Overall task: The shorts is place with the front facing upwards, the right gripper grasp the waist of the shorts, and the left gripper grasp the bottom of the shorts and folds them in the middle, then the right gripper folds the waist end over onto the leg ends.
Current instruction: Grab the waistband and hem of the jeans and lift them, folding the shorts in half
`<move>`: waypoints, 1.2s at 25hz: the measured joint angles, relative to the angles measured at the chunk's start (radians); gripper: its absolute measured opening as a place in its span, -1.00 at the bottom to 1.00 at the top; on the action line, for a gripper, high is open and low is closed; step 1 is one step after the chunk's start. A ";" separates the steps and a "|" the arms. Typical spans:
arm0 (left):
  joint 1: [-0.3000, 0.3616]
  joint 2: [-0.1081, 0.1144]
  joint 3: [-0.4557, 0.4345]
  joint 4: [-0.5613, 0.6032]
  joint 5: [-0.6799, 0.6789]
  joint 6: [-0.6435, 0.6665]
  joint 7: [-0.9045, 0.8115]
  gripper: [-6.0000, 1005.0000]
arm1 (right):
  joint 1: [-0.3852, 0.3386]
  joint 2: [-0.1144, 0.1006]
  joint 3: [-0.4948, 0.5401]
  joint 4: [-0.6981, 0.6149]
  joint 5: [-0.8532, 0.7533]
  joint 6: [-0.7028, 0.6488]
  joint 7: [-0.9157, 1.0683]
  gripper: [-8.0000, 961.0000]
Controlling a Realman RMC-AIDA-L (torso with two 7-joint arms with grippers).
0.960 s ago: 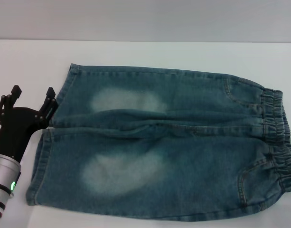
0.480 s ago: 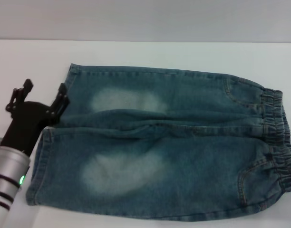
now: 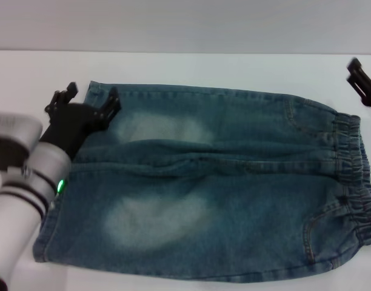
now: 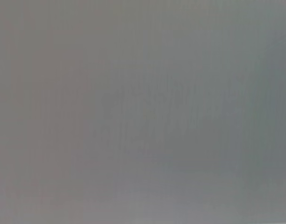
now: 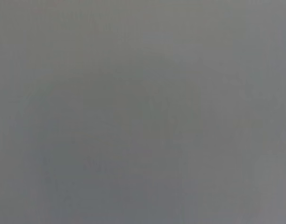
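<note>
Left gripper (image 3: 85, 97) over shorts' (image 3: 234, 200) far hem

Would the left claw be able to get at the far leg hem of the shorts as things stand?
Probably yes. The left claw hangs open right by the far leg hem of the shorts, and nothing lies between them.

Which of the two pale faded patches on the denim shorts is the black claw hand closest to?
The far patch on the upper leg: the left hand hovers beside it, while the near patch lies lower.

Soft even light, wrist views blank grey
</note>
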 joint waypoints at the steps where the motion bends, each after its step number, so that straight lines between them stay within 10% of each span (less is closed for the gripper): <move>1: 0.011 0.012 -0.050 -0.082 0.002 -0.123 0.015 0.68 | 0.008 -0.024 0.006 0.040 0.000 0.023 0.000 0.64; 7: 0.077 0.002 -0.266 -0.320 0.049 -0.519 0.081 0.68 | 0.029 -0.149 0.171 0.270 -0.048 0.414 -0.002 0.64; 12: 0.149 -0.016 -0.381 -0.500 0.091 -0.729 0.116 0.68 | -0.031 -0.175 0.537 0.469 -0.274 1.020 -0.004 0.64; 16: 0.163 -0.016 -0.440 -0.567 0.092 -0.871 0.134 0.68 | -0.139 -0.102 0.901 0.693 -0.491 1.498 -0.073 0.64; 23: 0.197 -0.018 -0.527 -0.695 0.128 -1.220 0.132 0.68 | -0.272 0.180 1.485 1.041 -0.701 2.100 -0.395 0.64; 25: 0.215 -0.019 -0.536 -0.745 0.151 -1.303 0.116 0.68 | -0.284 0.213 1.553 1.089 -0.729 2.179 -0.425 0.64; 30: 0.244 -0.019 -0.548 -0.807 0.194 -1.378 0.082 0.68 | -0.298 0.213 1.581 1.093 -0.731 2.244 -0.433 0.64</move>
